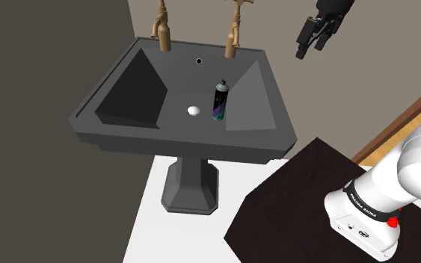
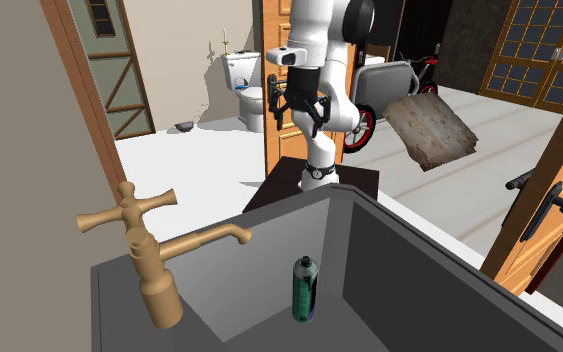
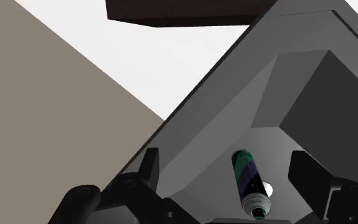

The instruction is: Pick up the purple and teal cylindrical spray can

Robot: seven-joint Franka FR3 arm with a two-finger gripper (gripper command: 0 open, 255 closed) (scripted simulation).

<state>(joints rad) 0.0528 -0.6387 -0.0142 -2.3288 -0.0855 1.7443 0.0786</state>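
A purple-and-teal cylindrical spray can (image 1: 220,101) stands upright beside the white drain (image 1: 194,110) in an angular dark-grey pedestal sink (image 1: 186,146), the black gripper (image 1: 309,46) hanging wide open and empty, well apart

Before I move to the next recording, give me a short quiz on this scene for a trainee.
1. How many taps stand on the back edge of the sink?
2. True or false: the spray can stands upright in the sink bowl, beside the white drain.
3. The pincer is: A) shut on the can; B) open, in the air, clear of the can; C) resting on a tap.
Key: 1) two; 2) true; 3) B.
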